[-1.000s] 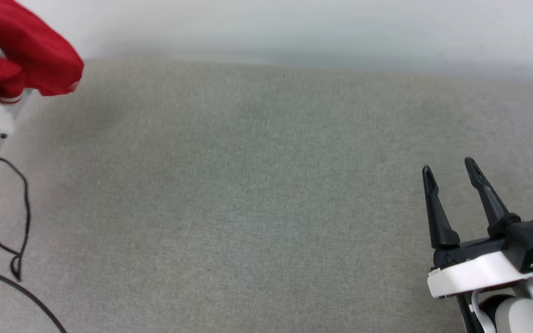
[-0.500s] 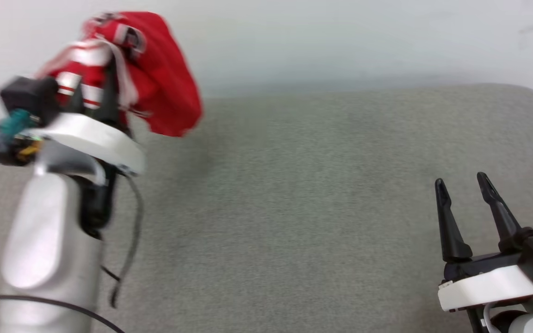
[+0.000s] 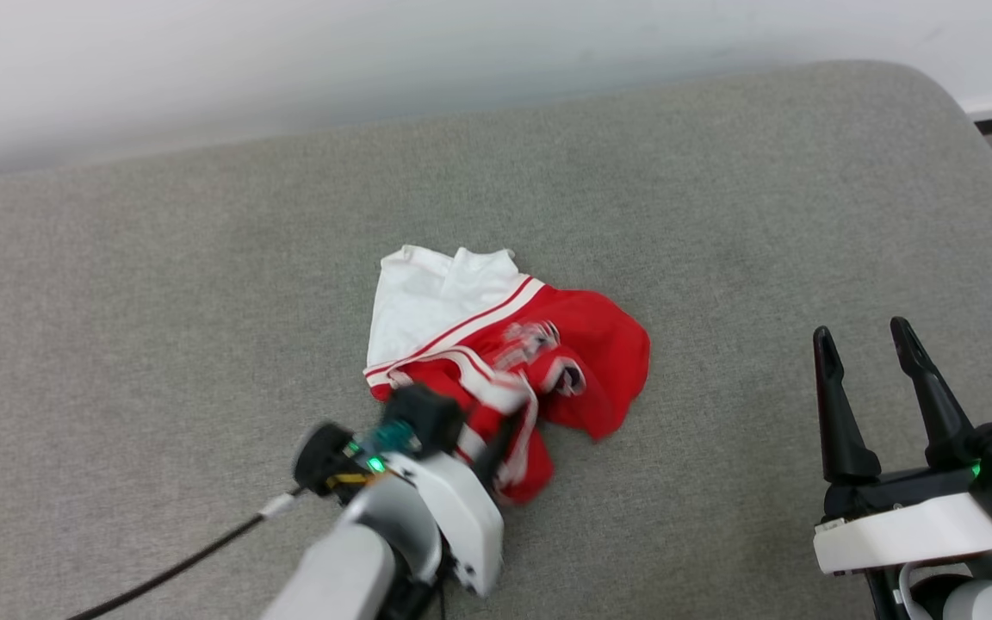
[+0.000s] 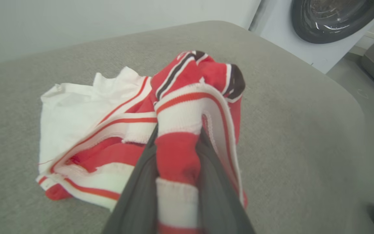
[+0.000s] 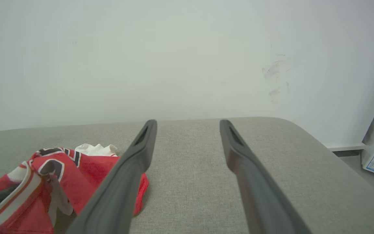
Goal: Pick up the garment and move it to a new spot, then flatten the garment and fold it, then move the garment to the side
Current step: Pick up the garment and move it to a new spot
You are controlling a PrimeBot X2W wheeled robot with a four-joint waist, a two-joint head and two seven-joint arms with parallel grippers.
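The left gripper (image 3: 503, 435) is clenched on a bunched fold of the garment (image 3: 586, 366), and its two dark fingers (image 4: 141, 182) pinch red-and-white striped trim between them. The rest of the red jersey lies crumpled near the middle of a grey upholstered surface (image 3: 203, 301). A white sleeve (image 4: 73, 110) spreads flat on the far side, and black white-edged lettering shows on the rumpled red cloth. A black cable (image 3: 177, 560) trails from the left wrist across the grey surface. The right gripper (image 3: 860, 331) is at the lower right with its fingers spread and nothing between them, well apart from the garment, pointing toward a pale wall (image 5: 174, 48). Beyond the surface's rounded end stands a white appliance (image 4: 330, 19) with a round dark door.
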